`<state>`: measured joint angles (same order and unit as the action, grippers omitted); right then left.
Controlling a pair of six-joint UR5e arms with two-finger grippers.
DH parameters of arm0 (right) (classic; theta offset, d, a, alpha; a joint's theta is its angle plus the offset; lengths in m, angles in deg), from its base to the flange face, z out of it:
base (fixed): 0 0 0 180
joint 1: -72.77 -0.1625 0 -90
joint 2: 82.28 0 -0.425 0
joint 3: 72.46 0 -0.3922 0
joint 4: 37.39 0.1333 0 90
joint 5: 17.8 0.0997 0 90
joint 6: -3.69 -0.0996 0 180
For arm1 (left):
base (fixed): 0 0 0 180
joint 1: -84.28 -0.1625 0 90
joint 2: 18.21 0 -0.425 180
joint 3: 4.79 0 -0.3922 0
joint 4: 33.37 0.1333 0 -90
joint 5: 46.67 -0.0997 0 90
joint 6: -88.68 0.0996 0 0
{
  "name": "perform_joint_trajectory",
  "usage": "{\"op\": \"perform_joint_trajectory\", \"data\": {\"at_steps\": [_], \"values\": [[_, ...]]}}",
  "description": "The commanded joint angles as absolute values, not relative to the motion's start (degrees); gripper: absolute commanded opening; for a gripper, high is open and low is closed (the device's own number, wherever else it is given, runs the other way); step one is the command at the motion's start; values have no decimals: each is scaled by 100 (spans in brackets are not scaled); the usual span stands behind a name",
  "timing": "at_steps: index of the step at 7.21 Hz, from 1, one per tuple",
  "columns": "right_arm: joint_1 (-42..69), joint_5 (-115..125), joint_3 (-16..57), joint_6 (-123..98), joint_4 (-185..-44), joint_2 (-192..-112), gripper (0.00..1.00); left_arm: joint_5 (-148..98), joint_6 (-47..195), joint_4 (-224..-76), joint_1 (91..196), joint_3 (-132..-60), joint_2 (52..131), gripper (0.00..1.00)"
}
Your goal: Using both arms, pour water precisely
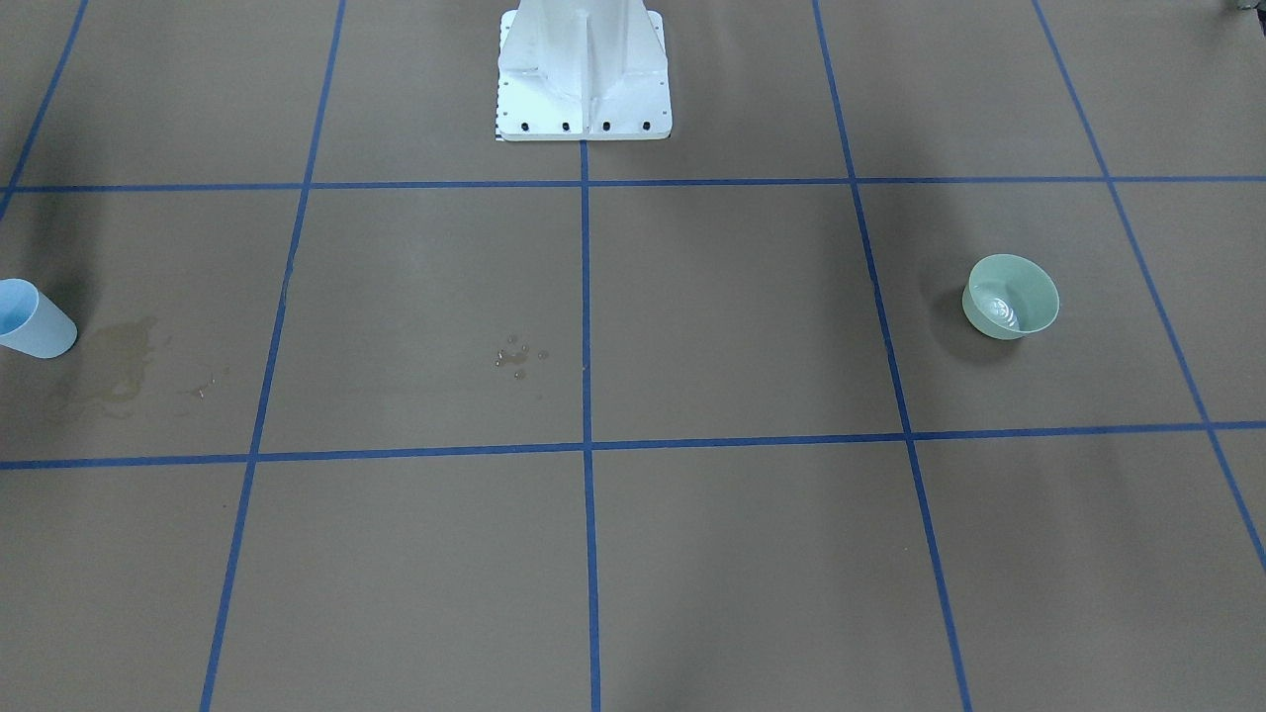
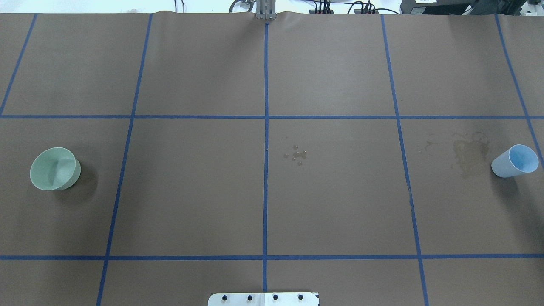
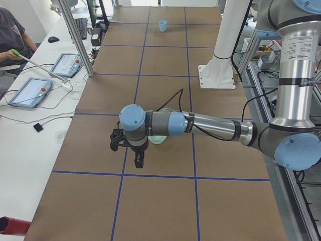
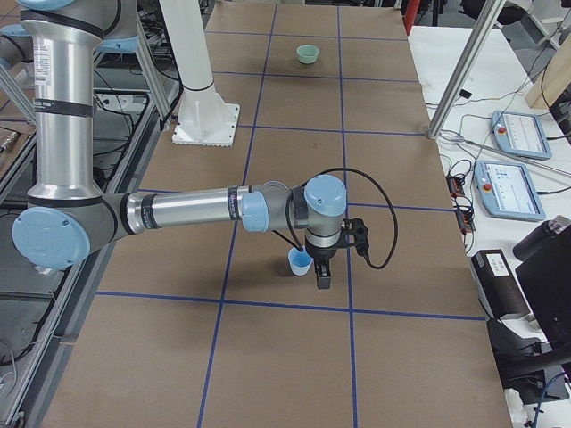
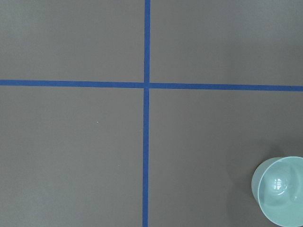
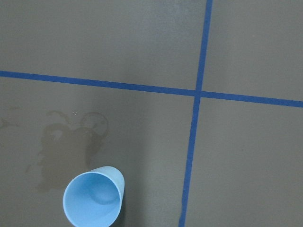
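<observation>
Across the table [image 2: 331,212], the bowl [image 1: 1011,297] stands on the robot's left and the cup [image 2: 515,160] on its right, well apart. The water [image 1: 999,311] lies shallow in the bowl's bottom; the cup looks empty. The left gripper [image 3: 139,161] hangs just beside the bowl, the right gripper [image 4: 321,280] just beside the cup; the jaws of both stand wide apart. A damp stain [image 2: 469,154] adjoins the cup, and droplets [image 2: 298,155] dot the centre. Risks, as judged: a finger descending off-line may tip the light cup; the bowl's rounded wall may slip in a pinch; its wide rim may send water past the cup's narrow mouth.
</observation>
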<state>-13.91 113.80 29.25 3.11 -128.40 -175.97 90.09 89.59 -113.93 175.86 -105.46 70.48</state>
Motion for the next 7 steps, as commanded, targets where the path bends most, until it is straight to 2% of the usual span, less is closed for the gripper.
{"op": "perform_joint_trajectory", "data": {"at_steps": [1, 5, 7], "values": [[-1345, 11325, 2923, 193, -12818, -17623, 100, 8956, 8964, -11458, 17595, -10560, 7030, 100], [-1328, 11377, 2941, 193, -12774, -17641, 100, 9026, 8938, -11511, 17490, -10595, 7021, 100], [-1240, 11386, 2941, 184, -12687, -17650, 100, 9201, 8336, -12042, 16844, -10612, 7012, 97]]}}
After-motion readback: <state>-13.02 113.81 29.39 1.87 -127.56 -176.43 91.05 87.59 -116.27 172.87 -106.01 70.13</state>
